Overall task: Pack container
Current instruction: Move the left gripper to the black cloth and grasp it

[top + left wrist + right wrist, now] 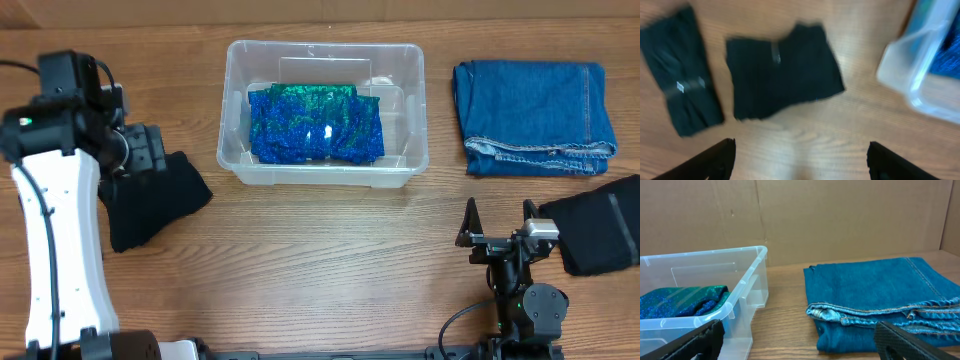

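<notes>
Container (323,112) at tabletop (320,270) centre-back, holding a folded blue-green cloth (316,124). Left of container: two black cloths (782,70) (680,97) under left gripper (800,160), jaws wide, empty. Right of container: folded jeans (533,116); nearer, right gripper (497,228), jaws wide, empty.

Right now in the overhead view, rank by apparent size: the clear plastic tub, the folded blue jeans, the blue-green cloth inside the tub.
1. Clear plastic tub, largest.
2. Folded blue jeans.
3. Blue-green cloth, clearly smaller than the jeans.
</notes>
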Controlling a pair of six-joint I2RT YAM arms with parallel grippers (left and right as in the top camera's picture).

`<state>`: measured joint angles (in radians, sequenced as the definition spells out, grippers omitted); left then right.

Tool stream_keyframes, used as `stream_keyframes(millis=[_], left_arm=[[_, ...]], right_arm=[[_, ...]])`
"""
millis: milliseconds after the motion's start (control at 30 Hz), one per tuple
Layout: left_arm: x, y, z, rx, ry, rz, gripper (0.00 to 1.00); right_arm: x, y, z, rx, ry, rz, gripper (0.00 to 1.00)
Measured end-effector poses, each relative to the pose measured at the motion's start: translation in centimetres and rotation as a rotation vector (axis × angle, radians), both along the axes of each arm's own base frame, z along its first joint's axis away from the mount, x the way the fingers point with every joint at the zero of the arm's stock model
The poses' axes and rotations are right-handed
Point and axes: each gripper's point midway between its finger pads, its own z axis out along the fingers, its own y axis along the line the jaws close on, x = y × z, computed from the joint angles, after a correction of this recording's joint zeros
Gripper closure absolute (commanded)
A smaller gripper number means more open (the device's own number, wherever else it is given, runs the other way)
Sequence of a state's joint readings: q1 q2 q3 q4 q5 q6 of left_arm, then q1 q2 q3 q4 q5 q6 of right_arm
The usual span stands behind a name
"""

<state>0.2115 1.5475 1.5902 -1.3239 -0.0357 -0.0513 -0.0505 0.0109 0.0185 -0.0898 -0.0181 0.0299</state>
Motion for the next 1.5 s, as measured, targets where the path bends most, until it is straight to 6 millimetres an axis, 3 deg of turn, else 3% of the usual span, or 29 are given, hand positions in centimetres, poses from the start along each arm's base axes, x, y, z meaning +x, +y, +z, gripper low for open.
stream_keyframes(millis=[67, 167, 467, 667, 867, 933, 1100, 1200, 1500], left_arm=[[1.4, 0.1, -2.9, -0.005, -0.024, -0.001, 0.14], [1.6, -0.1, -6.4, -0.015, -0.018, -0.006, 0.13], [2.9, -0.4, -14.8, -0.05, 0.027, 0.033, 0.24], [4.7, -1.3, -18.9, -0.06, 0.053, 0.017, 0.23], [6.3, -2.1, -19.5, -0.05, 0.013, -0.012, 0.21], [6.8, -2.5, -19.4, -0.047, -0.004, -0.025, 0.28], [6.9, -2.7, -19.4, -0.045, -0.008, -0.027, 0.8], [6.7, -2.7, -19.5, -0.046, 0.0, -0.028, 0.96], [6.1, -3.0, -19.0, -0.051, 0.044, -0.031, 0.96]], right_arm=[[0.0, 0.0, 0.0, 0.0, 0.001, 0.0, 0.0], [0.0, 0.0, 0.0, 0.0, 0.0, 0.0, 0.0], [0.0, 0.0, 0.0, 0.0, 0.0, 0.0, 0.0], [0.0, 0.0, 0.0, 0.0, 0.0, 0.0, 0.0], [0.0, 0.0, 0.0, 0.0, 0.001, 0.0, 0.0], [0.0, 0.0, 0.0, 0.0, 0.0, 0.0, 0.0], [0.0, 0.0, 0.0, 0.001, 0.0, 0.0, 0.0], [0.0, 0.0, 0.0, 0.0, 0.0, 0.0, 0.0], [0.0, 0.0, 0.0, 0.0, 0.0, 0.0, 0.0]])
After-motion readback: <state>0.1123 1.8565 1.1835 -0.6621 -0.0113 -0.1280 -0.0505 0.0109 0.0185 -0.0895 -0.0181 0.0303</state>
